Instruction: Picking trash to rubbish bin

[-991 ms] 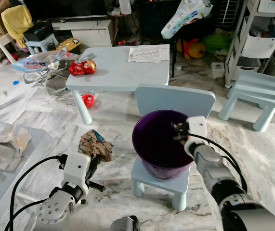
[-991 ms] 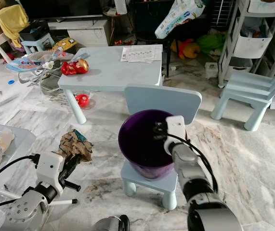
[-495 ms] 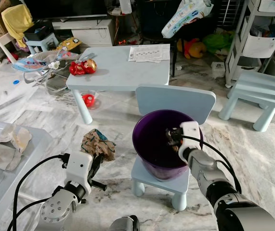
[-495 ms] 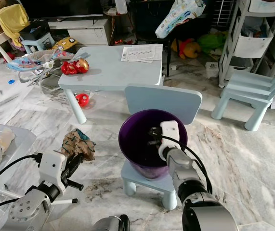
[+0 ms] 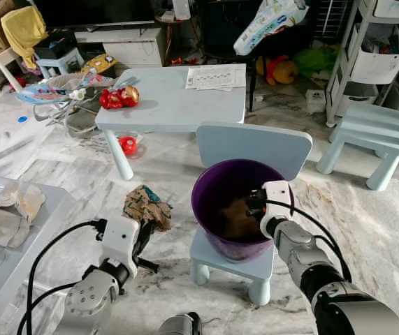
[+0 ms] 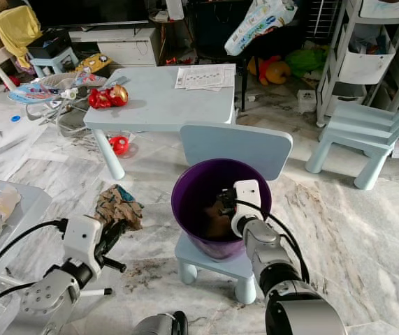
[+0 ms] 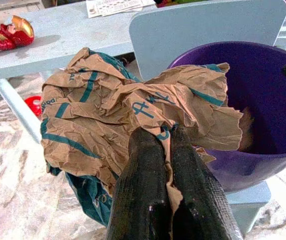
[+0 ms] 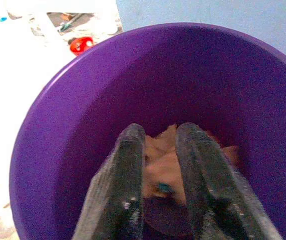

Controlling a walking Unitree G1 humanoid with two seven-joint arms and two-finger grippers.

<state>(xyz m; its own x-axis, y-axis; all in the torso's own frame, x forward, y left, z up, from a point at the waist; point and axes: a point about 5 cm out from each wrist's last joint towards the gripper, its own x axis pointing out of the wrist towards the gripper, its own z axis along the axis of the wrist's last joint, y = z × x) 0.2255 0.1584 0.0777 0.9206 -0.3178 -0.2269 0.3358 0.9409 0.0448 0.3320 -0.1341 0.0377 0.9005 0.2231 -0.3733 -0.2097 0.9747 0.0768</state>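
Left gripper (image 7: 165,145): I see my fingers pinching crumpled brown-and-teal paper (image 7: 117,107).
Right gripper (image 8: 160,150): fingers slightly apart, inside round purple plastic bin (image 8: 57,125).

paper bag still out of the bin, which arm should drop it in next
Left. The left claw is shut on the paper bag beside the bin. The right claw is open over paper already inside.

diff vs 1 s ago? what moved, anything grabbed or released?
The right end effector moved slightly down over the opening of the purple bin. A brown paper wad now lies in the bin, where none showed before, and the fingers stand apart above it, so it looks released. The left end effector moved slightly toward the bin, shut on the crumpled paper bag throughout. Chair and table unchanged.
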